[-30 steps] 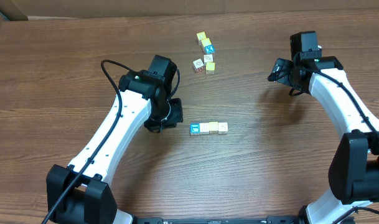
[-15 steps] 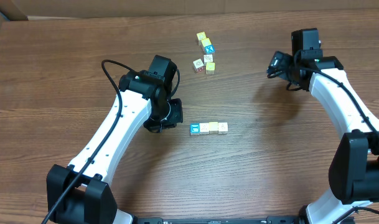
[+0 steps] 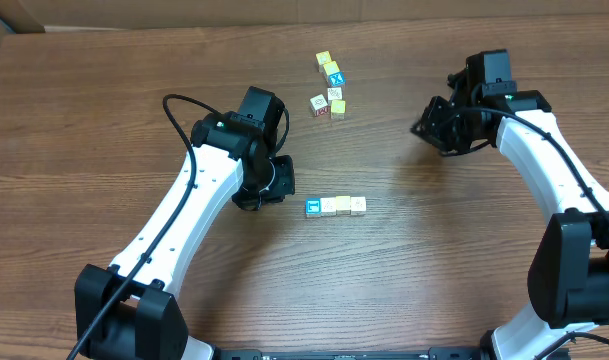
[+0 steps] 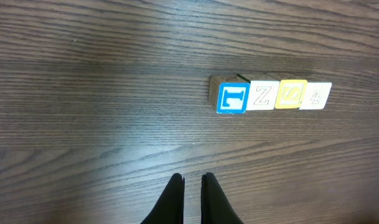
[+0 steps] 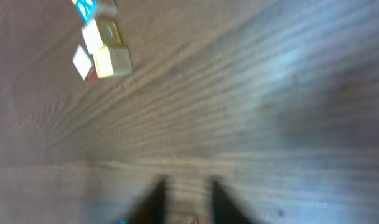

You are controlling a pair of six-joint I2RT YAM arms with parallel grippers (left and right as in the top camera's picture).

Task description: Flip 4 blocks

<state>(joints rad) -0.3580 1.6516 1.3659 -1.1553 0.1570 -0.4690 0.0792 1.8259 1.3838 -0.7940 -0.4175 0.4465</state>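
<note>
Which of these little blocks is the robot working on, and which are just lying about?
Job: row of four blocks mid-table, reading blue, Z, S, 4.
Lying about: cluster of six blocks farther back, including the blue X block.

We see a dark wooden table (image 3: 84, 120) filling the view, its grain running from nine to three o'clock. A tan board (image 3: 9, 12) borders it from eleven to one. The light is soft and even.

R end effector (image 5: 186, 186) smeared by blur, w/ cube cluster (image 5: 111, 61) cut off at top edge
</note>
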